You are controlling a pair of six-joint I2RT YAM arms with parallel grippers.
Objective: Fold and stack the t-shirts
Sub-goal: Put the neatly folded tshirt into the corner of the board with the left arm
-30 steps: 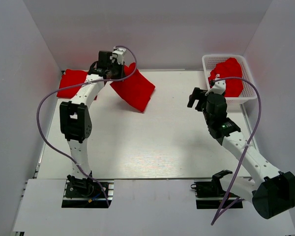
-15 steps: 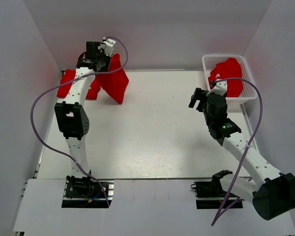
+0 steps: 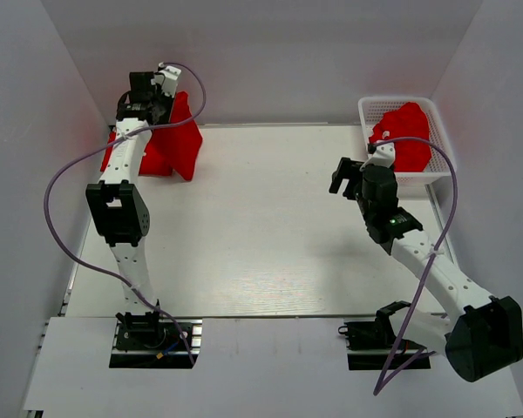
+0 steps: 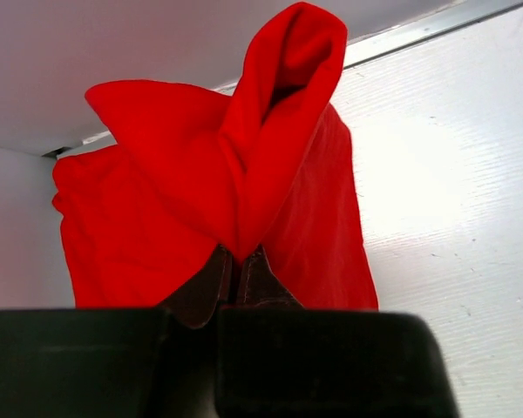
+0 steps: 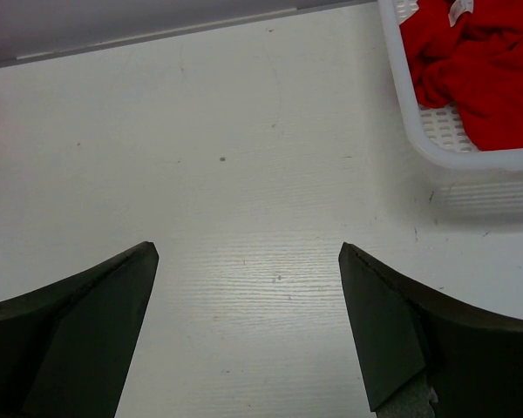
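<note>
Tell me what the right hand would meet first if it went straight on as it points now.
Probably the bare table: nothing else lies before the open right hand, and the white basket sits aside.

Ahead of the right gripper (image 5: 246,254) the table (image 5: 244,131) lies open; the white basket (image 5: 416,131) stands ahead to its right. In front of the left gripper (image 4: 237,274) the held t-shirt (image 4: 244,165) and the back wall (image 4: 113,35) block passage, with open table to its right.
</note>
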